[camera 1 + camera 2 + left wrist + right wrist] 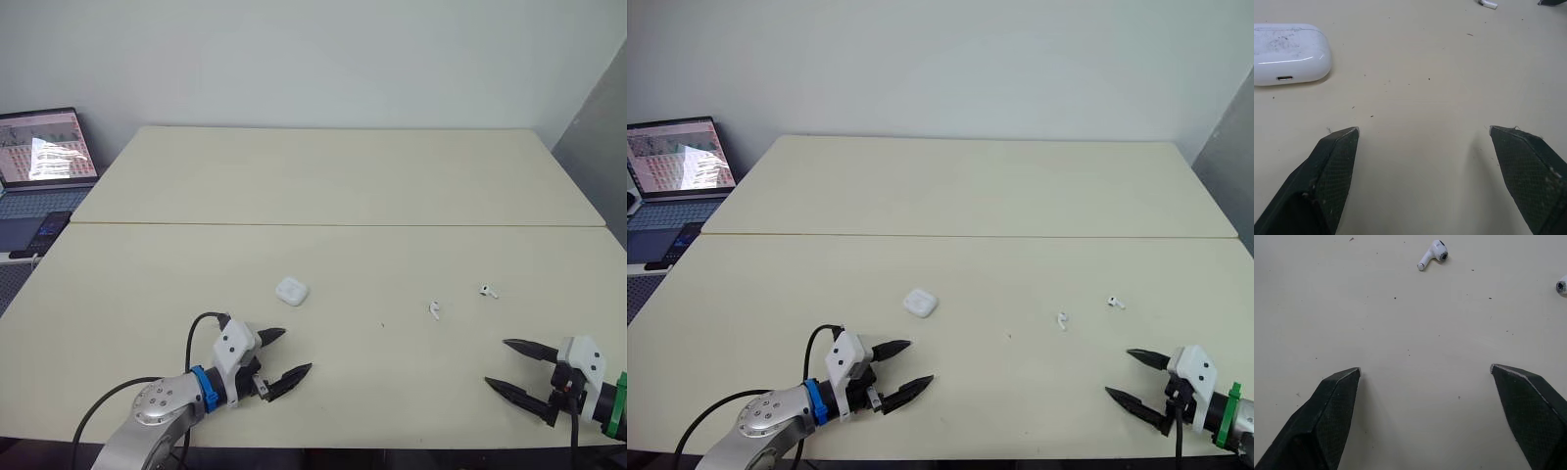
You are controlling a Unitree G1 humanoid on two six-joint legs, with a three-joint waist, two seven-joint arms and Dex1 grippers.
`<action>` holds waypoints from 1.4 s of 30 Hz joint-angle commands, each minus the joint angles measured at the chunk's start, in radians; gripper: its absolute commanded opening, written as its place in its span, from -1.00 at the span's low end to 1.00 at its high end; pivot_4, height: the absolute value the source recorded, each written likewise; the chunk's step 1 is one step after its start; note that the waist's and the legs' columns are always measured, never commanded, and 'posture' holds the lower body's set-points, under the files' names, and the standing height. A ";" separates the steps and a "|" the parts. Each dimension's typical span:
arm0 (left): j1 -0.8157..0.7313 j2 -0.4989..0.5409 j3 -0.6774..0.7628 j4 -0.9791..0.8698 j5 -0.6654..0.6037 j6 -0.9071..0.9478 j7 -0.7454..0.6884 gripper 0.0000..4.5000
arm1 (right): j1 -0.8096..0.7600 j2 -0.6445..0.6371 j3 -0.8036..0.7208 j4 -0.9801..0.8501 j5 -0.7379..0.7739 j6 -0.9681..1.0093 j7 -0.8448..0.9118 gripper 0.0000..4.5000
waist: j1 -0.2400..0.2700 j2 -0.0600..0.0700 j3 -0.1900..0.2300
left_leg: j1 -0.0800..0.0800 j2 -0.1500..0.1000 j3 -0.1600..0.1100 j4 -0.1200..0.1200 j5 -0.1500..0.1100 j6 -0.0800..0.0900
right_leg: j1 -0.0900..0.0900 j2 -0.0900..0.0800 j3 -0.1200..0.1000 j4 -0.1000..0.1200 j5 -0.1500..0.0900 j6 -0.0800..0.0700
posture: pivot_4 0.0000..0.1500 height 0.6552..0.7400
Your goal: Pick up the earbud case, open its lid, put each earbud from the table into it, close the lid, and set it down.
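Cream table (pixel 343 186), smooth, so I expect a sloppy pinch to send things skidding. My left gripper (pixel 297 351) hovers wide open at the near edge, with the case (pixel 292 291) lying shut just beyond; a glancing grip could squirt it away. My right gripper (pixel 496 362), equally wide, sits near right; the left earbud (pixel 434 310) and right earbud (pixel 487 291) beyond could roll. One is cut off in the right wrist view.

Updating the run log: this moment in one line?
left end effector: open | right end effector: open | earbud case: closed, ungrasped | left earbud, right earbud: on table
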 commanded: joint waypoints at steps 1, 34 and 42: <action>0.018 0.021 0.030 -0.017 0.003 0.003 0.000 1.00 | -0.011 -0.003 0.002 -0.002 -0.004 -0.017 0.004 0.99 | 0.000 0.000 0.000 | 0.000 0.000 0.000 0.000 0.000 0.000 | 0.000 0.000 0.000 0.000 0.000 0.000 | 1.00 1.00; -0.224 -0.242 0.011 0.195 0.173 -0.125 0.270 1.00 | -0.047 0.033 0.059 -0.470 0.209 0.188 -0.065 0.99 | 0.001 -0.002 0.000 | -0.001 0.000 -0.001 0.001 0.000 0.000 | -0.001 0.000 -0.001 0.000 0.000 0.000 | 1.00 1.00; -0.263 -0.266 -0.014 0.231 0.178 -0.074 0.282 1.00 | -0.043 0.033 0.045 -0.499 0.218 0.199 -0.094 0.99 | 0.001 -0.002 0.000 | -0.001 0.000 -0.001 0.001 0.000 0.000 | -0.001 0.000 -0.002 0.000 0.000 0.000 | 1.00 1.00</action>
